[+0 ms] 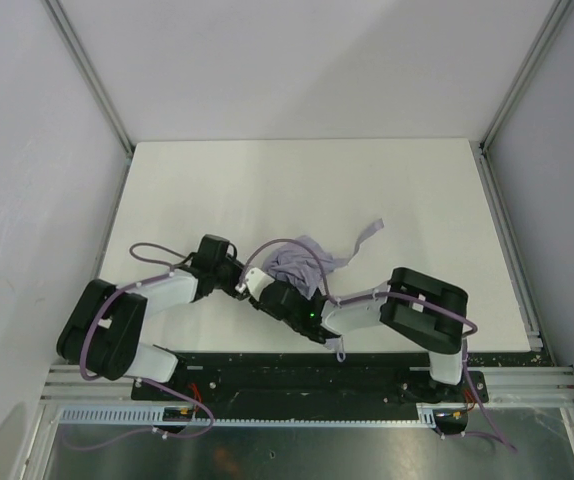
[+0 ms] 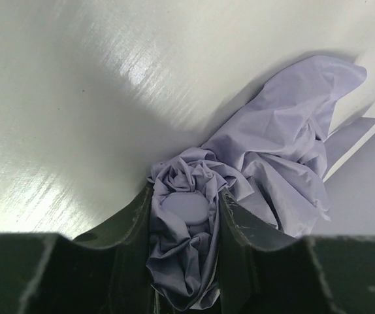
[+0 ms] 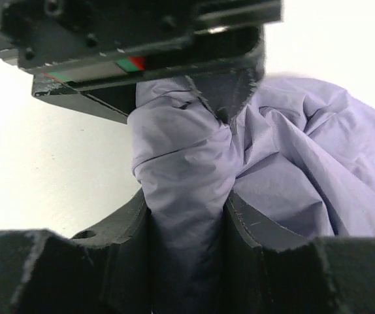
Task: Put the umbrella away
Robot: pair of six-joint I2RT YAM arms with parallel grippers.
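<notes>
The umbrella (image 1: 300, 262) lies as a crumpled lavender-grey bundle near the table's front middle, with a fabric strap (image 1: 368, 231) trailing off to the back right. My left gripper (image 1: 239, 278) reaches it from the left and is shut on the fabric around a round cap (image 2: 186, 208); more loose canopy (image 2: 285, 131) spreads to its right. My right gripper (image 1: 269, 289) comes in from the right, its jaws pressed against both sides of a twisted roll of canopy (image 3: 184, 190). The left gripper's body (image 3: 142, 52) sits just across that roll. The shaft is hidden, but the handle's end shows at the table's front edge.
The white table (image 1: 267, 190) is walled at the left, back and right by pale panels and aluminium posts (image 1: 87, 70). A black rail with the arm bases (image 1: 297, 372) runs along the near edge. Lavender cables (image 1: 152, 250) loop beside the left arm.
</notes>
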